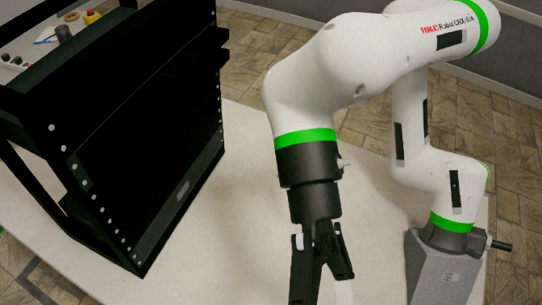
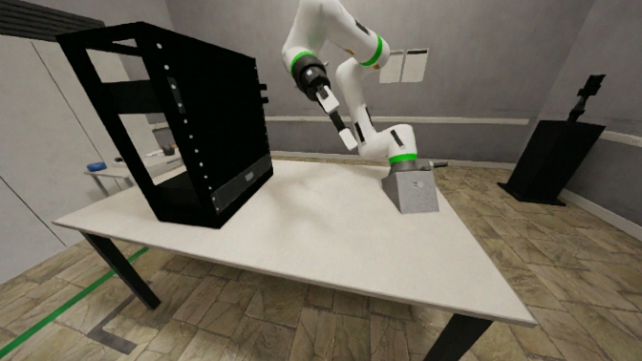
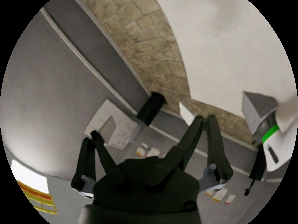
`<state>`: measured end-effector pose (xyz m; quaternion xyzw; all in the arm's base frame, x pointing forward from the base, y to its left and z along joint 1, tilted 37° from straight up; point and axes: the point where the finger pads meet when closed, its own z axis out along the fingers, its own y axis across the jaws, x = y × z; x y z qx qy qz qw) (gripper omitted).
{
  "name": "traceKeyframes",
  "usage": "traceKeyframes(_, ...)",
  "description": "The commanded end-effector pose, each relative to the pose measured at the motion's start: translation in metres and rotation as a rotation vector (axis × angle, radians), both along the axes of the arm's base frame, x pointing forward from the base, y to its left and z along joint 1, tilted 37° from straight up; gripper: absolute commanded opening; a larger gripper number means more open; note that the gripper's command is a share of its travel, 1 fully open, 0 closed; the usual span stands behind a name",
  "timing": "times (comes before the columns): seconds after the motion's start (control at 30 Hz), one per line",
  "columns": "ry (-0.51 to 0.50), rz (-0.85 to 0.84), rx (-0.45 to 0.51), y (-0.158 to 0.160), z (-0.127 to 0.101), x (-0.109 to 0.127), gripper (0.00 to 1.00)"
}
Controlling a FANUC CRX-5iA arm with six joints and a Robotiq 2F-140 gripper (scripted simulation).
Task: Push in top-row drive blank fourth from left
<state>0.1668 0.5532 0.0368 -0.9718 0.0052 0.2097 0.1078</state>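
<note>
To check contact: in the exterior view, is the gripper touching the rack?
No, the open gripper hangs apart from the rack, empty.

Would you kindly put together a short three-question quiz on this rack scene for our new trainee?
1. True or false: the tool is touching the rack.
2. The tool is: A) open and holding nothing, B) shut on a drive blank, C) shut on nothing.
3. What does the arm's grey pedestal stand on?

Key: 1. False; the tool hangs in the air to the right of the rack, apart from it. 2. A. 3. The white table, like the rack.
</note>
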Motion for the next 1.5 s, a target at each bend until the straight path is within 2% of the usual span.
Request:
traceKeyframes(0.0,-0.008,-0.126,0.065,0.032,0.004,-0.003,1.00)
traceKeyframes(0.07,-0.003,-0.191,0.097,0.046,0.009,-0.004,1.00)
traceKeyframes(0.13,-0.003,-0.191,0.097,0.046,0.009,-0.004,1.00)
traceKeyframes(0.27,0.014,-0.322,0.160,0.074,0.020,-0.003,1.00)
traceKeyframes(0.63,0.110,-0.695,0.337,0.136,0.065,0.010,1.00)
traceKeyframes(0.7,0.110,-0.695,0.337,0.136,0.065,0.010,1.00)
traceKeyframes(1.07,0.271,-1.062,0.513,0.166,0.123,0.040,1.00)
traceKeyframes(1.2,0.342,-1.190,0.576,0.168,0.145,0.054,1.00)
traceKeyframes(1.27,0.342,-1.190,0.576,0.168,0.145,0.054,1.00)
traceKeyframes(1.47,0.458,-1.373,0.669,0.161,0.177,0.078,1.00)
